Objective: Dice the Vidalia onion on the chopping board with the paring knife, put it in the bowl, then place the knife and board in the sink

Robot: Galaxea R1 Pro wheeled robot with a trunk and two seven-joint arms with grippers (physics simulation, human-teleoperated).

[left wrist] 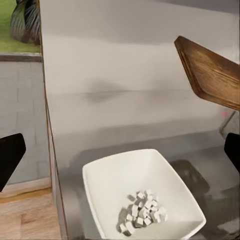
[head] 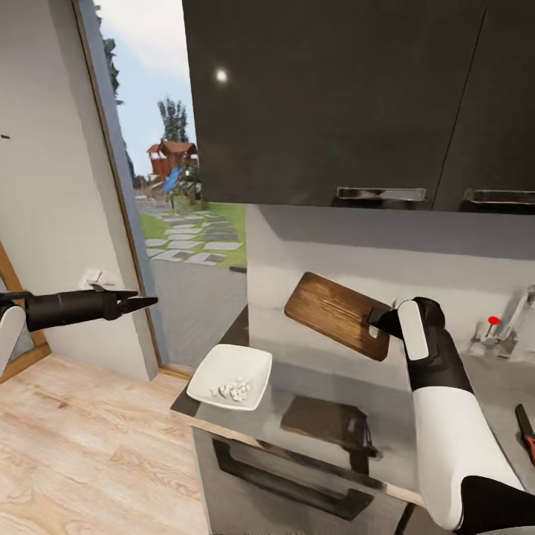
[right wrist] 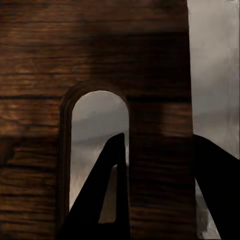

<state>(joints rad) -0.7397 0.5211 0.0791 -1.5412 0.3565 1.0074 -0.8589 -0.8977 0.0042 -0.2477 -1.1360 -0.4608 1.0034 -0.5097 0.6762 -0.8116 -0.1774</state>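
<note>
Holding our left gripper [head: 148, 302] idle out over the floor, jaws wide open on nothing, we see the bowl [head: 230, 376] near the table's [head: 438, 416] left corner with the diced onion [head: 232, 390] inside. Right of it the chopping board [head: 334, 313] hangs tilted in the air above the table, our right gripper [head: 380, 321] clamped on the strip beside its handle hole. The paring knife [head: 526, 433] lies far right. With so narrow a grip, a swing toward the tap [head: 496, 331] could twist the board loose

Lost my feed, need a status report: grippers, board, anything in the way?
Right gripper shut on chopping board, held above countertop. Left gripper empty, off counter. Diced onion in bowl. Path looks clear.
</note>
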